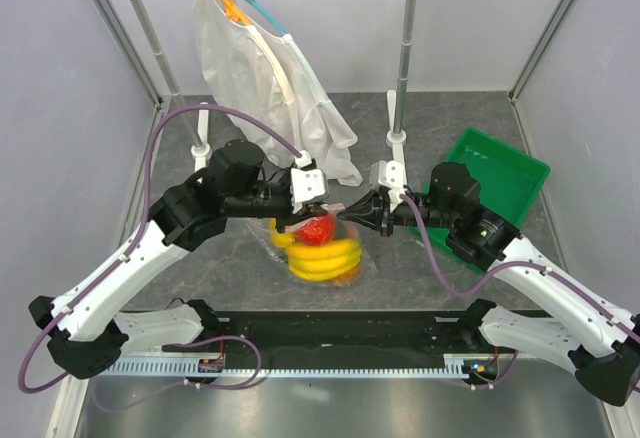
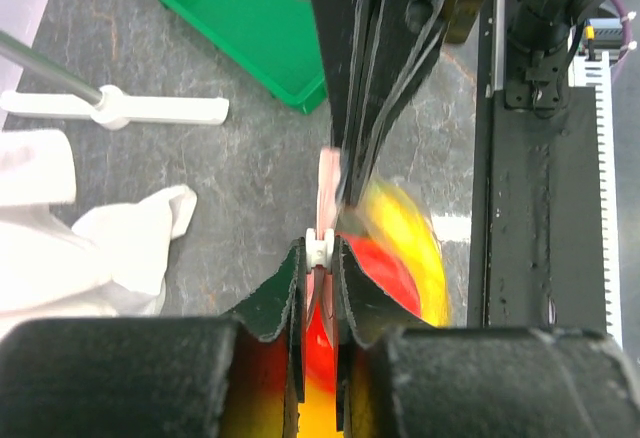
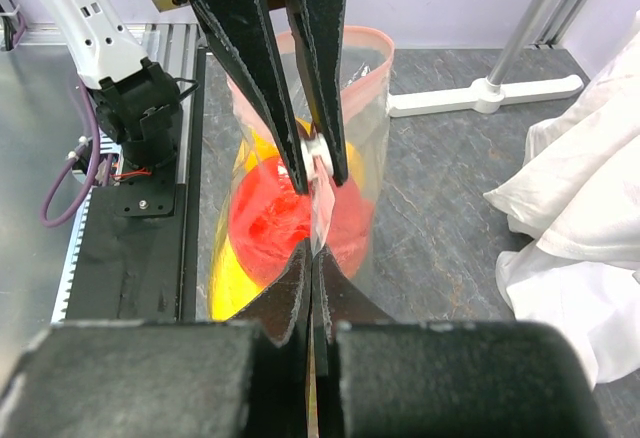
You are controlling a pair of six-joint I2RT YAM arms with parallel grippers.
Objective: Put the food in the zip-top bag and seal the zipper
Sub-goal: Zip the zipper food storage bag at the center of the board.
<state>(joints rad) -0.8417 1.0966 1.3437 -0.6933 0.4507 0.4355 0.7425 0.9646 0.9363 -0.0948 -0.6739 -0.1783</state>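
Note:
The clear zip-top bag hangs above the table between my two grippers. Inside it are the red watermelon slice and the yellow banana bunch, with a bit of orange below them. My left gripper is shut on the zipper's white slider at the pinkish zipper strip. My right gripper is shut on the bag's top edge just beside it, with the slider right ahead. The watermelon and banana show blurred through the plastic.
A green tray lies at the right. A white garment hangs on a hanger from a rack at the back, and its cloth reaches the table. The rack's white foot rests on the grey table. A black base plate runs along the near edge.

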